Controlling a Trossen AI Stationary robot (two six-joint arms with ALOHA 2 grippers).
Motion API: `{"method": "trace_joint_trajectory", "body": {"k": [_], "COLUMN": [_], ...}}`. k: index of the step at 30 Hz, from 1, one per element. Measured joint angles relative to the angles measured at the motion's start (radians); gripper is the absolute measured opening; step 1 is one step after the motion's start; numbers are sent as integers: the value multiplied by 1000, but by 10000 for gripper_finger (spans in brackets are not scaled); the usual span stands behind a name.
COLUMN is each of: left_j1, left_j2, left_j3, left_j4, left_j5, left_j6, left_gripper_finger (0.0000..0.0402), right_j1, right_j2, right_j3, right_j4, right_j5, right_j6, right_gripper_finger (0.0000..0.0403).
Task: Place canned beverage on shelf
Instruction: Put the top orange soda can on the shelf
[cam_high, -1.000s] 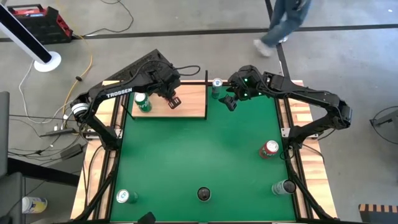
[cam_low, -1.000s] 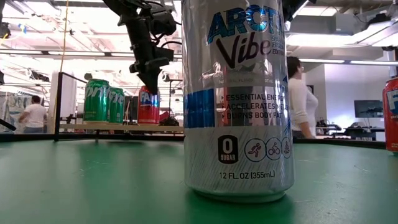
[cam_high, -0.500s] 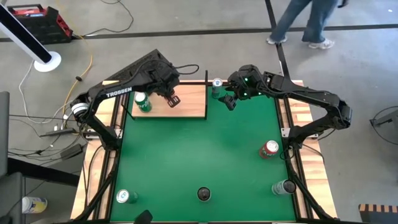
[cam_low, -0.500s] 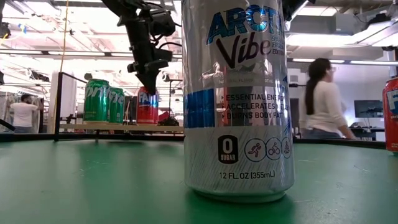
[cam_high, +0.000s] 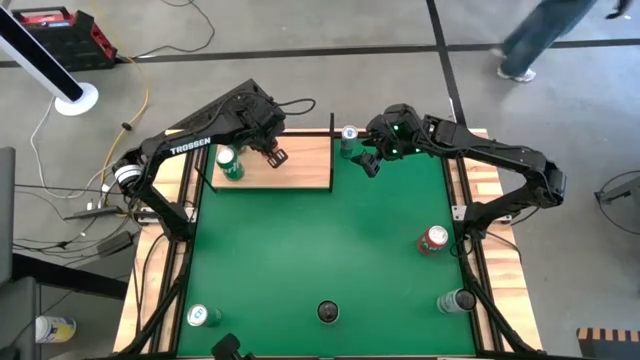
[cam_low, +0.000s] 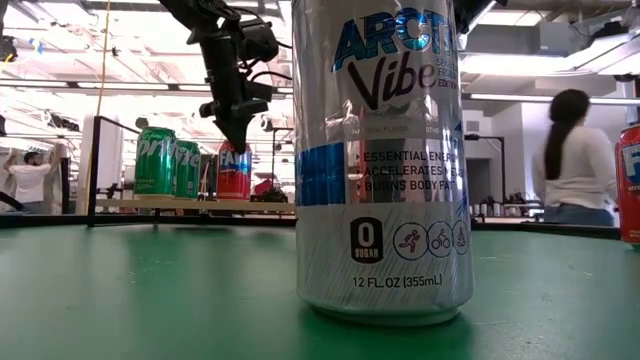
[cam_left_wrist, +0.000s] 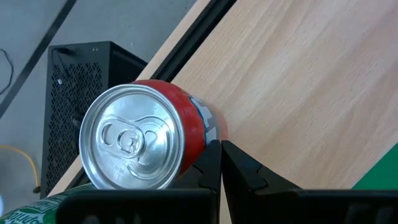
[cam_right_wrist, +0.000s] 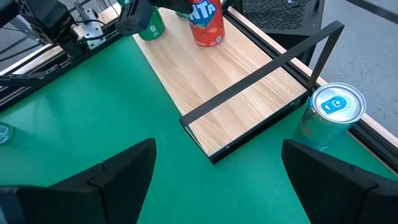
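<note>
The shelf (cam_high: 300, 170) is a pale wood panel with a thin dark frame at the mat's far left. A red can (cam_left_wrist: 134, 137) and a green can (cam_high: 229, 163) stand upright on it. My left gripper (cam_left_wrist: 221, 155) is shut and empty, just above and beside the red can (cam_low: 235, 172). My right gripper (cam_right_wrist: 217, 186) is open and empty above the mat, near the shelf's right end. A silver-and-blue can (cam_right_wrist: 329, 112) stands on the mat's far edge beside the shelf, in front of the right gripper (cam_high: 368, 163).
A red can (cam_high: 433, 240), a silver can (cam_high: 455, 300), a green can (cam_high: 203, 316) and a silver can (cam_low: 380, 160) near the front edge (cam_high: 327, 312) stand on the green mat. The shelf's dark frame rail (cam_right_wrist: 273, 62) stands up. A person (cam_low: 575, 160) walks beyond the table.
My left gripper has moved a little at the same height, staying close by the red can, which stays upright on the shelf. My right arm has kept still. A person has walked past behind the table.
</note>
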Motion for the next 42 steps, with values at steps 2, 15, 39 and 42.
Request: {"method": "trace_joint_trajectory", "body": {"k": [2,15,39,42], "left_j1": [6,32,-15,-5], "left_j2": [0,-2,-6,-6], "left_j3": [0,0,0,0], "left_j4": [-1,-9,195,192], "left_j5": [1,32,53,52], "left_j6": [-1,-8,27,38], "left_gripper_finger": [0,0,0,0], "right_j1": [0,0,3,2], "right_j2": [0,0,0,0], "right_j3": [0,0,0,0], "right_j4": [0,0,1,2], "right_j5": [0,0,0,0], "right_j6": [1,10,27,27], "right_gripper_finger": [370,370,370,370]}}
